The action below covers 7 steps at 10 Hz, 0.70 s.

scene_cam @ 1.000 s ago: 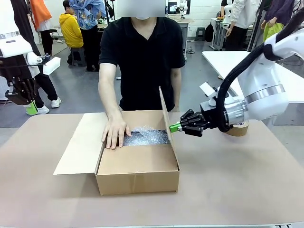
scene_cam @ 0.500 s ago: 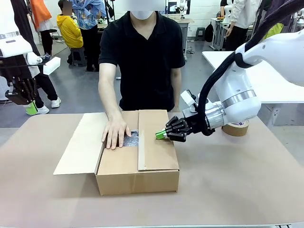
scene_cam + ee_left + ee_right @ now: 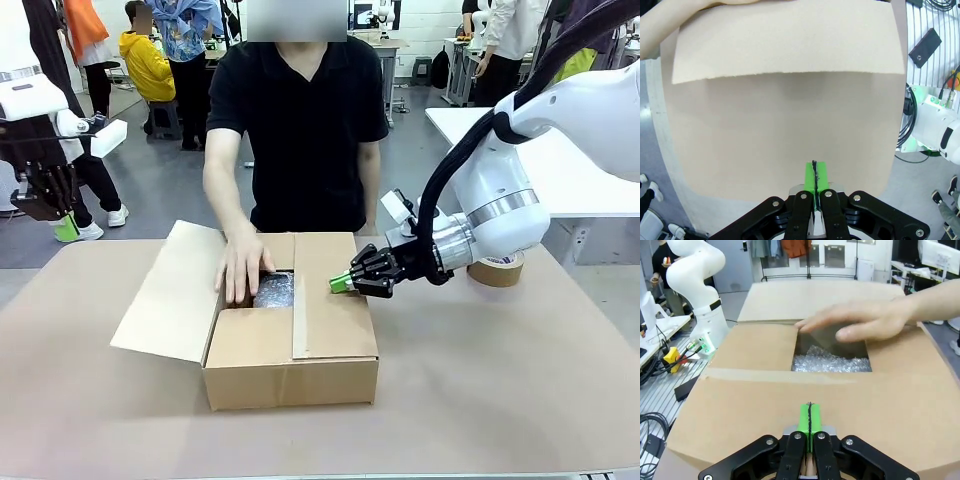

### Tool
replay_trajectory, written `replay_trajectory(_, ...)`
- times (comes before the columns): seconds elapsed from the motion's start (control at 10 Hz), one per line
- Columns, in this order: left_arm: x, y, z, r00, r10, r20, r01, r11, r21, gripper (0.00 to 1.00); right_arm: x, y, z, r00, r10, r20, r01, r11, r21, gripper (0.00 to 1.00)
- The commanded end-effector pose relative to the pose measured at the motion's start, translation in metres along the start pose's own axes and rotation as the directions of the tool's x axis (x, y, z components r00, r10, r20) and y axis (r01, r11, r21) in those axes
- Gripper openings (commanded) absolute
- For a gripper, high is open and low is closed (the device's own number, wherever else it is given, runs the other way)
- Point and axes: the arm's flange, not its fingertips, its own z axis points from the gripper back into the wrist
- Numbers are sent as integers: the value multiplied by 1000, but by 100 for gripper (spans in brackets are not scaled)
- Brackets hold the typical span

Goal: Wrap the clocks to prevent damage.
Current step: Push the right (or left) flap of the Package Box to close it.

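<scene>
Item: one cardboard box (image 3: 290, 350), near the middle of the brown table (image 3: 500, 400). Flaps counted: four. The right flap (image 3: 335, 295) lies folded flat over the top. The left flap (image 3: 170, 295) stands open, tilted outward and up. Contents: one mass of bubble wrap (image 3: 273, 290), seen through the uncovered gap between the flaps. The clocks cannot be made out, as whatever the wrap covers is hidden. Obstruction: one person's hand (image 3: 243, 268) reaches down into the gap at its left edge, over the wrap, and partly blocks the opening. The person stands at the far side of the table. Grippers: two. The right gripper (image 3: 340, 283) is at the far right part of the folded flap, green pads pressed together and gripping nothing. Whether it touches the cardboard cannot be told. The left gripper (image 3: 45, 200) hangs high at the table's left edge, well apart from the box. Its wrist view shows the pads (image 3: 814, 172) closed tight with nothing between them, above bare table. Other: one roll of brown tape (image 3: 500, 270) on the table, to the right of the box behind the right arm.
</scene>
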Motion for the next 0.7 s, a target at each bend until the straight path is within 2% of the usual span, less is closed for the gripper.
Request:
replay_trajectory(0.0, 0, 0, 1, 1000, 14, 2, -14, 1000, 4, 0, -15, 4, 15, 999, 12, -46, -13, 999, -37, 1)
replay_trajectory(0.1, 0, 0, 1, 1000, 14, 2, -14, 1000, 4, 0, -17, 4, 17, 999, 7, -44, -9, 999, -36, 1)
replay_trajectory(0.2, 0, 0, 1, 1000, 14, 2, -14, 1000, 4, 0, -18, 8, 19, 997, 3, -71, 0, 999, 38, 1)
replay_trajectory(0.3, 0, 0, 1, 1000, 14, 2, -14, 1000, 4, 0, -4, -1, 11, 1000, -7, -3, 7, 1000, -20, 1)
replay_trajectory(0.6, 0, 0, 1, 1000, 14, 2, -14, 1000, 4, 0, -4, -1, 11, 1000, -7, -3, 7, 1000, -20, 1)
